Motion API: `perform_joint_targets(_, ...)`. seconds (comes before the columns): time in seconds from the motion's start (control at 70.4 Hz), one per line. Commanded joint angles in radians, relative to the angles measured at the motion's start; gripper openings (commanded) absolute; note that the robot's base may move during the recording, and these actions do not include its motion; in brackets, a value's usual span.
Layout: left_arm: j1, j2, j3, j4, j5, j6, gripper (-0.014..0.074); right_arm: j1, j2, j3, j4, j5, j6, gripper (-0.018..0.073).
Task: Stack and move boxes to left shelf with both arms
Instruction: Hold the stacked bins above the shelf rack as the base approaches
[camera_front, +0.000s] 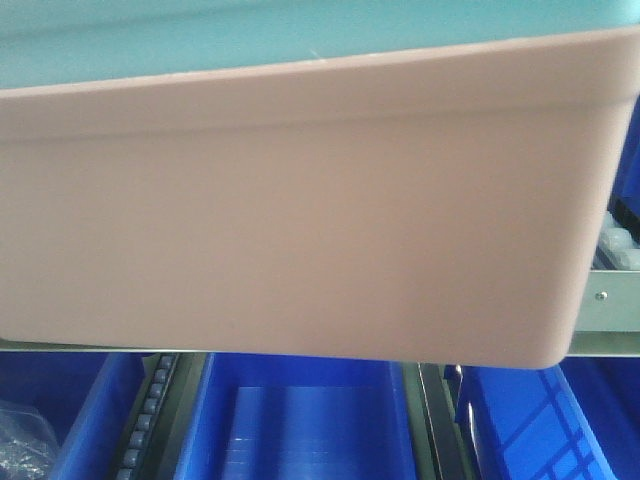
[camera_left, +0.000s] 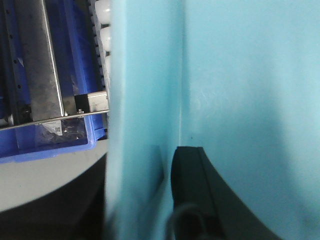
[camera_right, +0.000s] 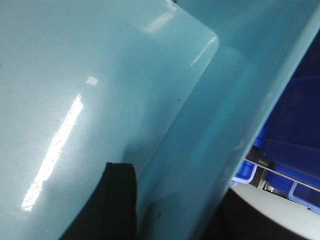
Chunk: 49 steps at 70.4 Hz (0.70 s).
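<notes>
In the front view: the salmon pink smooth plastic tub (camera_front: 290, 210) fills nearly the whole frame, its long side wall facing the camera and slightly tilted, its rim higher at the right.
Blue tub: the light sky blue smooth plastic tub (camera_front: 250, 35) shows as a band above the pink rim, nested in or sitting on the pink one; which of the two cannot be told.
Shelf: the steel-framed flow rack (camera_front: 610, 300) appears at the right edge, a flat metal bar with screws and a few small white rollers above it, just behind the pink tub's corner.
Below: dark blue ribbed plastic crates (camera_front: 300, 420) stand under the tubs, with a rail of grey rollers (camera_front: 150, 410) between two of them.
Left gripper: one black finger (camera_left: 192, 190) lies against the inner wall of the light blue tub near its corner; the other finger is hidden, so whether it pinches the wall cannot be told.
Right gripper: one black finger (camera_right: 112, 200) rests on the glossy inside of the light blue tub beside its wall; the grip cannot be told.
Left wrist surroundings: the rack's metal bar (camera_left: 45, 65), white rollers (camera_left: 102, 22) and a dark blue crate (camera_left: 75, 75) sit just beside the tub's outer wall.
</notes>
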Motion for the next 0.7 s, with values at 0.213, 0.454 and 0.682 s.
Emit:
perform_joint_targets(0.213,-0.041,-0.043,-0.069,-0.06,-0.3,0.055,-0.0003,0.034,-0.03,-0.041,0.094,-0.281,-0.054,0.0037)
perform_joint_targets(0.454,-0.041,-0.043,-0.069,-0.06,-0.3,0.055,-0.0003,0.034,-0.03,-0.041,0.094,-0.296,-0.054,0.0037)
perform_joint_targets(0.682,-0.041,-0.043,-0.069,-0.058,-0.306,0.089,-0.0003,0.034,-0.03,-0.041,0.094,-0.283,-0.054,0.0037)
